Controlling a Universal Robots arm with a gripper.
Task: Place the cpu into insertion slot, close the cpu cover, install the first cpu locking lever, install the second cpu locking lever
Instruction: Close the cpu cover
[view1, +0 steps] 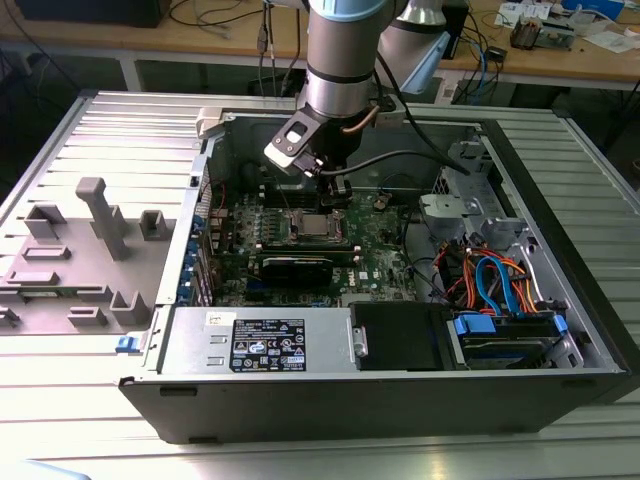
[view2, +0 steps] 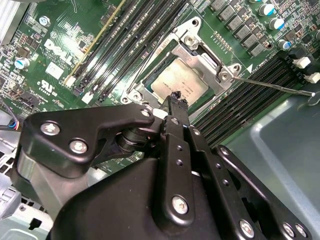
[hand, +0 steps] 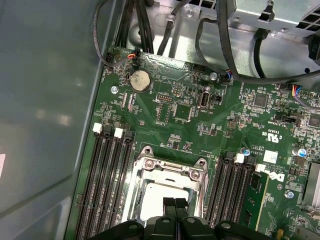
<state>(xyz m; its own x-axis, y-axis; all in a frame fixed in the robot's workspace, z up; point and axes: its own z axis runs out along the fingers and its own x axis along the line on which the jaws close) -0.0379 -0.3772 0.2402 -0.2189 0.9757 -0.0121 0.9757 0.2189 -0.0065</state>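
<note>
- While the gripper (view1: 335, 196) hovered inside the computer case (view1: 400, 405) in the exterior view, the cpu (view1: 318, 226) lay just below it.
- In the second wrist view, the jaws were pressed together, empty, near the cpu (view2: 182, 82) framed by the cpu cover (view2: 200, 47).
- In the first wrist view, the fingertips (hand: 170, 204) met over the cpu (hand: 157, 197).

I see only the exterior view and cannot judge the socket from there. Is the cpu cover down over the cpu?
Observer: Yes. In the first wrist view the cpu cover lies flat as a frame around the cpu.
Operator: Is the claw open or shut?
Observer: The claw is shut and holds nothing, with its tips over the chip's metal top.
Operator: How does a locking lever stand?
Observer: In the second wrist view one thin lever sticks out from the cover's corner across the memory slots. It does not lie along the cover.
</note>
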